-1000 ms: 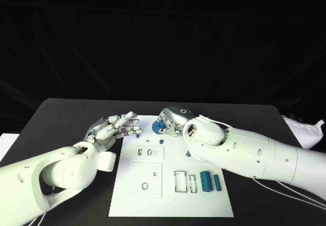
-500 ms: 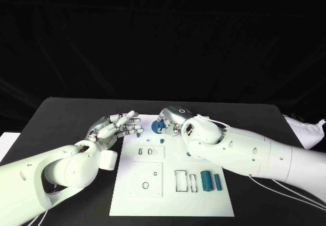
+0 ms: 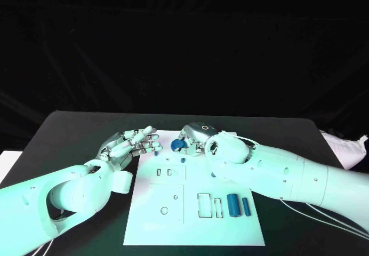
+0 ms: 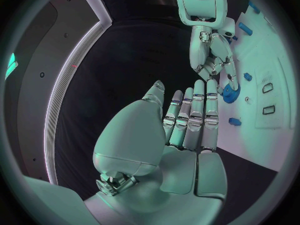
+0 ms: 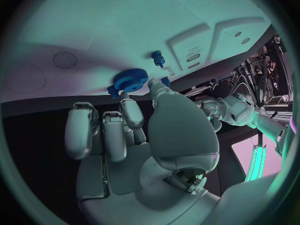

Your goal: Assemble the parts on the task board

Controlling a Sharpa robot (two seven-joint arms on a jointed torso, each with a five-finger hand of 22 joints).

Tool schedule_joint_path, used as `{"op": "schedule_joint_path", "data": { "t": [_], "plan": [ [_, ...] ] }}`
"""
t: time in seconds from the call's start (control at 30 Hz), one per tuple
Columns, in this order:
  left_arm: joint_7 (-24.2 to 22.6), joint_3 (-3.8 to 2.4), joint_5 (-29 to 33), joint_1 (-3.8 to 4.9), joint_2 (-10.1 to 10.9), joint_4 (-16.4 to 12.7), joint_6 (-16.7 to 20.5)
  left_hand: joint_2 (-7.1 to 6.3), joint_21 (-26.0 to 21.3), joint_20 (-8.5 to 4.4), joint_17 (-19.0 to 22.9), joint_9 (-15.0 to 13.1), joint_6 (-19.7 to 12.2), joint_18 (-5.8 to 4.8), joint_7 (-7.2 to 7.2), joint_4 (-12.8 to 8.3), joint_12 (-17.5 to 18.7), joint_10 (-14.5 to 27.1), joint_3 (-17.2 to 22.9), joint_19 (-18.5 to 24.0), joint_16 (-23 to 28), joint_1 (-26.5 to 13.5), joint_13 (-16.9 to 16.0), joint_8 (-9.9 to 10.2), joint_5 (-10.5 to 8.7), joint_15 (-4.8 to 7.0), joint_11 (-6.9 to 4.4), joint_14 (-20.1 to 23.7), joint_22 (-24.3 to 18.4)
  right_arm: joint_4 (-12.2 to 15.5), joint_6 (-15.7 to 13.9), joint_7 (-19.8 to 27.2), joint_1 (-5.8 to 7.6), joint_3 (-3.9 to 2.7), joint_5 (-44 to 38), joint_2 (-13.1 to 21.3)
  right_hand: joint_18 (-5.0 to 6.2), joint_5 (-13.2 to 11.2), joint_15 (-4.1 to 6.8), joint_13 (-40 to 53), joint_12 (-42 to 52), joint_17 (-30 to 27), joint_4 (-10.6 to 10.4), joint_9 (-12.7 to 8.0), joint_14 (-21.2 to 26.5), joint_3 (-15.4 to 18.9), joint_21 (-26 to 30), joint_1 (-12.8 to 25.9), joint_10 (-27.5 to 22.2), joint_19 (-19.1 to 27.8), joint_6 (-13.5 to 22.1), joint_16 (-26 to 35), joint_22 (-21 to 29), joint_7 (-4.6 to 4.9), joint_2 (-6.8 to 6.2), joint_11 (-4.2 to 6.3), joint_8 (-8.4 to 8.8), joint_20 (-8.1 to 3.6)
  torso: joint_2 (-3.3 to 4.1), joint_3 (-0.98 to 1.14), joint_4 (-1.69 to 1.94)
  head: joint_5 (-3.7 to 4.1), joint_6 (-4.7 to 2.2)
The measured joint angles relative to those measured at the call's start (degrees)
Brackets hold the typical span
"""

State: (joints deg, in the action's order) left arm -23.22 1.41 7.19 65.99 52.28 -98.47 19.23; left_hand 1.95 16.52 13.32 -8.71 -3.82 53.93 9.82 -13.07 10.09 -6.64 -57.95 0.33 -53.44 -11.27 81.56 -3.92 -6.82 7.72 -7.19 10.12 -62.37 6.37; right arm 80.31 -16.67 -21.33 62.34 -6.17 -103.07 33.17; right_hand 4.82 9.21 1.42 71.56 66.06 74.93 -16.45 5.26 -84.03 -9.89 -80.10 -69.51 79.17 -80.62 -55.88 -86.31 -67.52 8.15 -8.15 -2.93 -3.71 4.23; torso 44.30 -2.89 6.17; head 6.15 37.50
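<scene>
The white task board (image 3: 192, 229) lies in the middle of the black table. My right hand (image 3: 197, 136) is over the board's far edge and pinches a blue gear (image 3: 178, 144) between thumb and fingers; the right wrist view shows the gear (image 5: 130, 79) at its fingertips. My left hand (image 3: 128, 145) hovers by the board's far left corner, fingers apart and holding nothing. A small blue peg (image 3: 182, 158) stands just in front of the gear. Another small blue piece (image 3: 156, 153) sits by the left fingertips. Two blue cylinders (image 3: 232, 205) lie at the board's near right.
The board has rectangular slots (image 3: 203, 205) beside the cylinders and smaller holes (image 3: 165, 210) at its near left. One more blue piece (image 3: 213, 174) lies partly under my right forearm. Black tabletop (image 3: 77, 133) surrounds the board.
The right forearm has edged slightly left while its hand keeps the gear in about the same place. The left hand has barely moved.
</scene>
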Motion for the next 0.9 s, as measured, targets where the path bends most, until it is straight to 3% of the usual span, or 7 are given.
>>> {"op": "schedule_joint_path", "data": {
  "t": [0.33,0.5,0.67,0.73,0.9],
  "plan": [
    [0.1,0.0,0.0,0.0,0.0,0.0,0.0,0.0,0.0,0.0,0.0,0.0,0.0,-0.01,0.0,0.0,0.0,0.0,0.0,0.0,0.0,0.0,0.0,0.0,0.0,0.0,0.0,0.0,0.0,-0.2,0.9,0.1,0.16,-0.08,1.1,0.1,0.0,1.6,0.0,1.2,1.5,0.0,-0.2,0.3,0.0,1.2,0.0,1.5,0.2,0.0,-1.2,0.0,-0.4,-0.32,1.47,0.22,-0.25,0.0,-0.01,-0.01,-0.02,0.02,0.03],
    [0.1,0.0,0.0,0.0,0.0,0.1,0.0,0.0,0.0,0.0,0.0,0.0,0.0,-0.01,0.0,0.0,0.0,0.0,0.0,0.0,0.0,0.0,0.0,0.0,0.0,0.0,0.0,0.0,0.0,-0.2,-0.1,0.1,0.04,0.07,1.8,0.6,0.0,3.9,0.0,1.4,1.5,0.0,-0.1,0.3,0.0,1.3,0.0,1.3,0.2,0.0,-1.5,0.0,-0.7,-0.21,2.45,0.22,-0.57,0.0,-0.02,0.01,-0.05,0.05,-0.04],
    [0.1,0.0,0.0,0.0,0.0,0.1,0.0,0.0,0.0,0.0,0.0,0.0,0.0,-0.01,0.0,0.0,0.2,0.0,0.0,0.0,0.0,0.0,0.0,0.2,0.0,0.0,0.0,0.0,-0.1,0.2,-6.0,2.2,-0.24,0.19,3.6,2.3,0.01,4.7,0.0,1.9,2.2,0.0,0.7,0.1,0.0,1.1,0.0,-0.1,0.5,0.0,-1.6,0.0,-0.7,-0.13,3.78,-0.1,-0.24,0.0,-0.04,0.09,-0.21,0.06,-0.36],
    [0.1,0.0,0.0,-0.01,0.1,0.2,-0.1,0.0,0.0,0.0,0.0,0.0,0.0,-0.01,0.0,0.0,0.2,0.0,0.0,0.0,0.0,0.0,0.0,0.2,0.0,0.0,0.0,0.0,-0.1,0.9,-9.1,4.4,-0.25,0.11,5.0,3.7,0.0,4.7,0.0,2.0,2.2,0.0,0.7,0.1,0.0,1.0,0.0,-0.4,0.5,0.0,-1.4,0.0,-0.7,-0.34,3.59,-0.1,-0.24,0.0,-0.06,0.12,-0.32,0.06,-0.5],
    [0.2,0.01,0.0,-0.07,0.1,0.4,-0.1,0.0,0.0,0.0,0.0,0.0,0.0,-0.01,0.0,0.0,0.2,0.0,0.0,0.0,0.0,0.0,0.0,0.2,0.0,0.0,0.0,0.0,0.0,3.0,-13.7,10.3,-0.27,-0.28,9.2,7.8,0.0,4.7,0.0,2.4,2.6,0.0,1.5,0.0,0.0,1.1,0.0,-2.0,0.7,-0.2,-1.3,0.0,-0.7,-0.3,3.22,0.11,-0.24,0.2,-0.19,0.24,-0.77,0.01,-0.75]
  ]
}}
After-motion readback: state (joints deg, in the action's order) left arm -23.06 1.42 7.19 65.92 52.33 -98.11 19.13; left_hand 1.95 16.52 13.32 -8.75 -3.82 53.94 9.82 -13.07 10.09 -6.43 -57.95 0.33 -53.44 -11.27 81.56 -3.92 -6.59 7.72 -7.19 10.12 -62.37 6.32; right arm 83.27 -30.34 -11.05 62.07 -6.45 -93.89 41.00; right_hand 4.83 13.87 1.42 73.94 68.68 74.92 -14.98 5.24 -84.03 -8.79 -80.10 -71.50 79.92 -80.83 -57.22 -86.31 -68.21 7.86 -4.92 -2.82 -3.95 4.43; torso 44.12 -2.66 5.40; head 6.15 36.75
